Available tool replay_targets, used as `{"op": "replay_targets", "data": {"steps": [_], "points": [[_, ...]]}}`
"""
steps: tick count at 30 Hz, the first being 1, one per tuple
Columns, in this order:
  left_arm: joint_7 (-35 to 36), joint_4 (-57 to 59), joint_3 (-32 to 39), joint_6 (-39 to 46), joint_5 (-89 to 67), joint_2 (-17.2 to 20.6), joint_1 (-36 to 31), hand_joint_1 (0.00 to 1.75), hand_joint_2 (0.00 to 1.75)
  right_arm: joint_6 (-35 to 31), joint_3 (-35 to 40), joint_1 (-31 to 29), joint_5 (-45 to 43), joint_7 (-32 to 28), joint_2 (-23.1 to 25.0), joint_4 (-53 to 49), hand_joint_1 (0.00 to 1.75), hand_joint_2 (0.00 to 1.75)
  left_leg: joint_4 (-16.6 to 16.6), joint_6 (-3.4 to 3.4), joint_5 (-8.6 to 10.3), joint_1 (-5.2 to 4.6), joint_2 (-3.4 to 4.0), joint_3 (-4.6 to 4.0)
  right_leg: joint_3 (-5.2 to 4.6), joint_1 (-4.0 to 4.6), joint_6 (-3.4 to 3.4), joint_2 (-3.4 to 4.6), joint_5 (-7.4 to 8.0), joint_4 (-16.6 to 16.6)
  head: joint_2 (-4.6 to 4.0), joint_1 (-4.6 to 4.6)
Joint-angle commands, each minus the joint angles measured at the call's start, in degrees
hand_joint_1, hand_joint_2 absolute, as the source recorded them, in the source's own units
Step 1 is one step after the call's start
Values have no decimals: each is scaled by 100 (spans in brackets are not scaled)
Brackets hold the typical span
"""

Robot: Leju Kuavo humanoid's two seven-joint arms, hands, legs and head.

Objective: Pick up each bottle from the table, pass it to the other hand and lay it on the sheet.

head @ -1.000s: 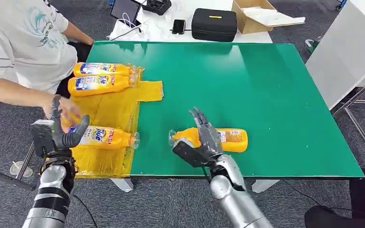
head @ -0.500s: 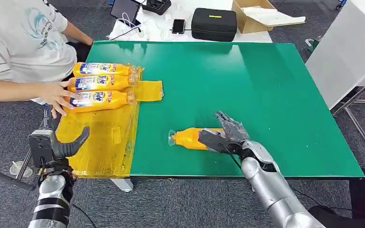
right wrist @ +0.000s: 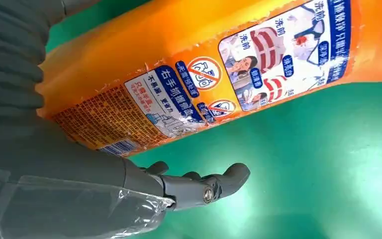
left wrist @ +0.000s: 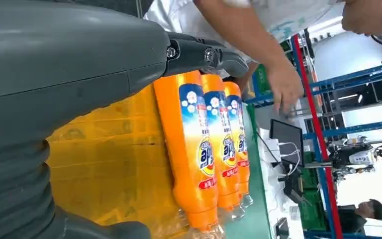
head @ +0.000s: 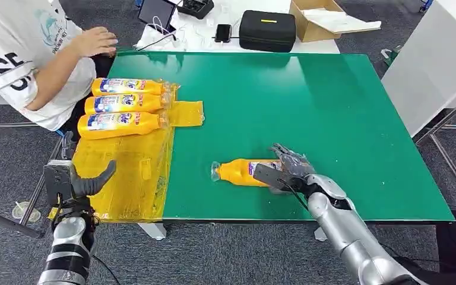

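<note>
1. The right hand (head: 285, 169) is open at the base end of the orange bottle (head: 240, 172), which is lying on its side on the green bench (head: 309, 95).
2. The left hand (head: 74, 181) is hovering at the yellow sheet (head: 124, 172), fingers apart, holding nothing.
3. Three bottles (head: 122, 104) are lying side by side on the sheet.

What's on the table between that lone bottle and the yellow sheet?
Nothing: the head view shows bare green table from the bottle to the sheet.
</note>
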Motion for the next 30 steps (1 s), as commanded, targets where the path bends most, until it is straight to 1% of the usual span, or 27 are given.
{"op": "replay_targets", "data": {"steps": [1,3,4,8,9,10,11,14,19,20,21,24,27,30], "points": [[24,596,-35,-50,1,7,-347,0,175,371,484,-296,-215,-172,-86,798,0,175,-5,5,-5,0,-2,21,24,3,-8,-10,-6,-5,0,-2],[24,703,-76,-66,-4,-11,-419,0,175,439,656,-373,-188,-196,-102,941,0,175,-5,8,-8,1,-1,32,36,6,-11,-12,-9,-8,0,0],[24,730,-89,-61,0,-21,-437,0,175,460,722,-414,-173,-192,-104,1007,0,175,-4,5,-3,1,-3,19,22,3,-6,-10,-5,-5,0,-2],[24,883,-98,-66,40,-35,-504,0,175,579,1092,-699,-69,-110,-114,1338,0,175,-4,4,-3,0,4,23,22,3,-5,-3,-2,-5,0,2],[24,903,-99,-76,45,-40,-512,0,175,623,1121,-736,-90,-142,-135,1352,19,175,-5,6,-3,1,4,30,30,4,-8,-6,-3,-8,2,0],[24,974,-86,-89,57,-47,-539,0,175,685,1177,-761,-111,-178,-175,1351,168,175,-4,4,-3,1,6,28,25,3,-6,-2,0,-6,0,0],[24,1004,-90,-93,55,-55,-553,0,175,716,1198,-767,-164,-215,-210,1333,175,175,-4,6,-3,0,3,34,32,3,-8,-8,-3,-6,0,0],[24,1064,-90,-103,77,-62,-583,0,175,813,1254,-736,-348,-312,-313,1229,175,175,-6,5,0,1,-2,40,37,4,-7,-15,-1,-8,2,0],[24,1171,-151,-120,109,-61,-672,0,175,1225,1565,-779,-812,-457,-711,930,175,175,-1,6,0,1,-11,42,43,4,-4,-22,-3,-4,0,0],[24,1185,-162,-105,101,-64,-679,0,175,1232,1596,-788,-836,-451,-747,911,175,175,-5,12,-2,1,-18,53,61,6,-9,-36,-7,-11,0,-2],[24,1193,-170,-92,102,-72,-685,0,175,1241,1628,-797,-874,-446,-780,891,175,175,-2,6,-1,0,-8,43,44,3,-4,-18,-3,-5,0,0],[24,1193,-170,-92,102,-72,-685,0,175,1241,1628,-797,-874,-446,-780,891,175,175,-4,8,-4,0,-8,52,57,4,-6,-20,-6,-9,0,0],[24,1198,-175,-105,115,-71,-684,0,175,1228,1671,-794,-899,-430,-783,892,175,175,-3,5,-2,0,-2,46,48,3,-5,-11,-2,-6,0,0],[24,1211,-196,-117,138,-78,-690,0,175,1199,1794,-755,-1084,-396,-909,760,175,175,-5,7,-2,1,-9,52,57,5,-8,-22,-4,-9,0,0]]}}
